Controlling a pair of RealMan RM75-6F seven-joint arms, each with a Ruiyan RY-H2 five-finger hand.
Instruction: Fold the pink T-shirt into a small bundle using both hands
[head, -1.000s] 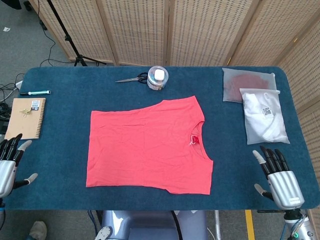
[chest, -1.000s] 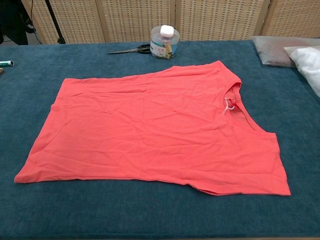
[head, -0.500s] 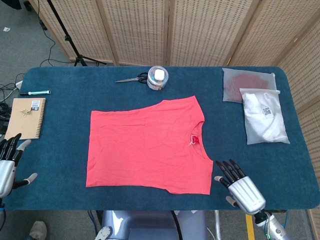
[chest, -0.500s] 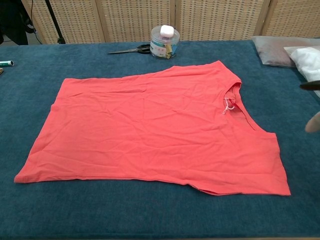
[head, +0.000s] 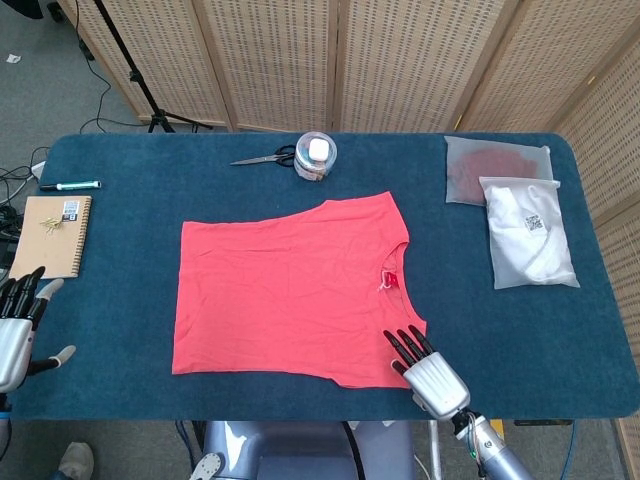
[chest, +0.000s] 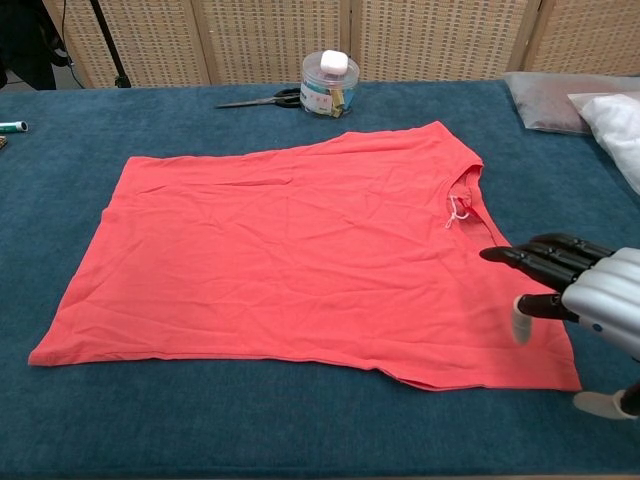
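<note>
Right hand (head: 428, 368) at lower centre-right of the head view, over the near right corner of the pink T-shirt (head: 295, 290); fingers extended and apart, nothing held. Contact with the cloth cannot be told. Left hand (head: 18, 325) at the lower left edge, off the shirt, fingers spread, holding nothing.

T-shirt lies flat and unfolded, mid-frame, on the dark blue table covering (head: 130, 280).

Behind the table: wicker-pattern folding screens (head: 400, 60); grey floor at upper left.

Containers: a clear round tub (head: 316, 155) with a white lid, upper centre, contents unclear; scissors (head: 265, 157) just beside it. Two plastic bags at upper right: one (head: 495, 170) holds something dark red, the other (head: 530, 232) white fabric. Notebook (head: 52, 235) and pen (head: 70, 185) at left.
</note>
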